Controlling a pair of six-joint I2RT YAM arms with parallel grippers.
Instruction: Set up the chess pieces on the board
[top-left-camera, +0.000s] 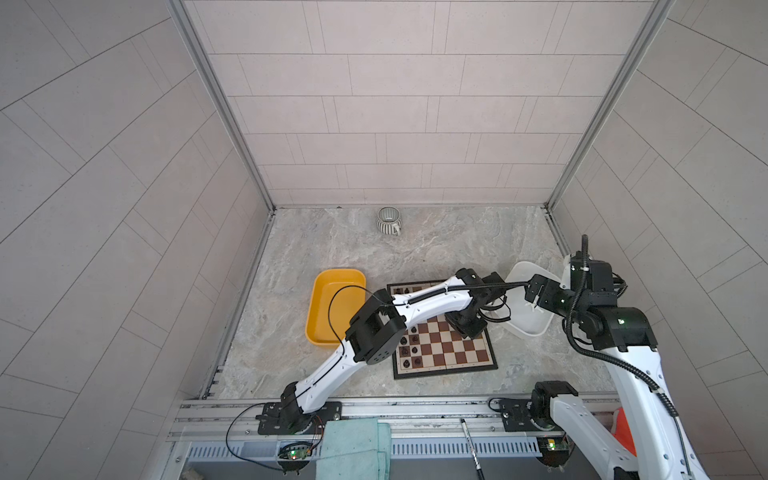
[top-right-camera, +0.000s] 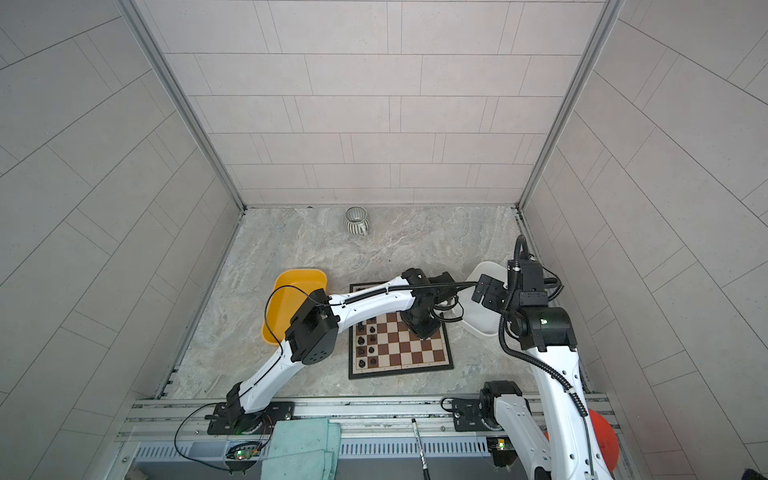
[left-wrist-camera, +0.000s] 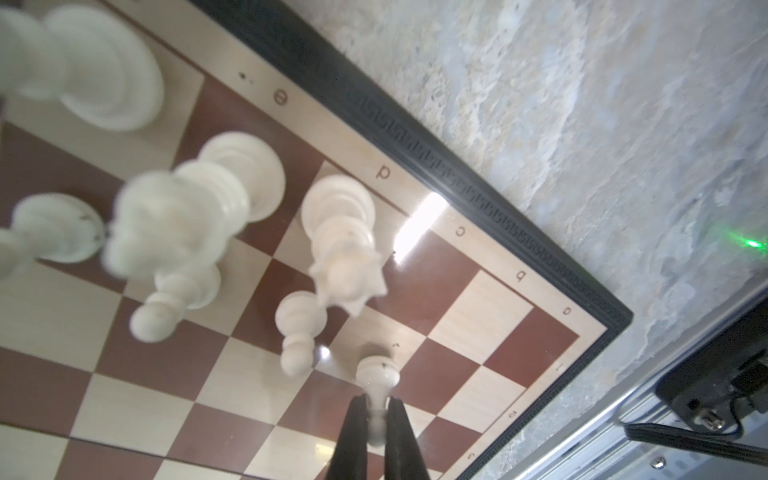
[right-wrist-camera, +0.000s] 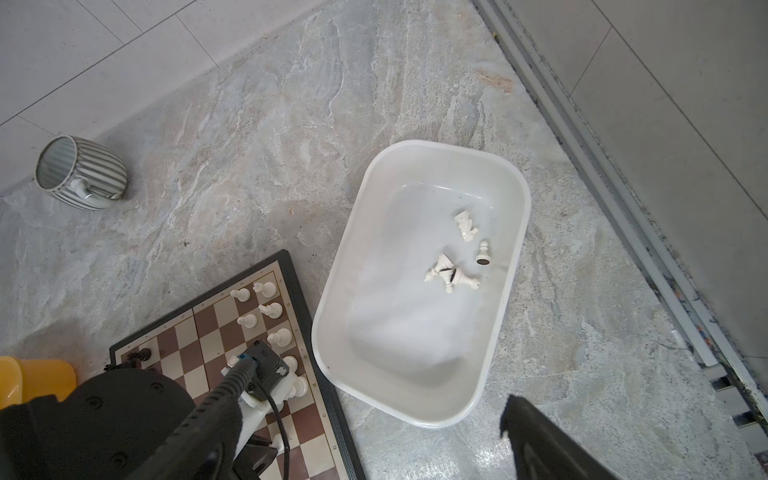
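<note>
The board (top-left-camera: 446, 349) (top-right-camera: 407, 351) lies mid-table in both top views, with black chess pieces (top-left-camera: 409, 345) in its left columns. My left gripper (left-wrist-camera: 376, 419) (top-left-camera: 465, 328) reaches across to the board's right side and is shut on a white pawn (left-wrist-camera: 377, 374), base down just over a square near the board's (left-wrist-camera: 478, 291) edge. White pieces (left-wrist-camera: 345, 249) (right-wrist-camera: 270, 309) stand in rows beside it. My right gripper (right-wrist-camera: 370, 409) (top-left-camera: 534, 291) hangs open and empty above the white tray (right-wrist-camera: 527, 208), where a few loose white pieces (right-wrist-camera: 451, 274) lie.
A yellow tray (top-left-camera: 332, 307) sits left of the board, partly under the left arm. A striped mug (top-left-camera: 388, 220) stands upright near the back wall. A folded teal towel (top-left-camera: 353, 449) and a pen (top-left-camera: 469, 444) rest on the front rail.
</note>
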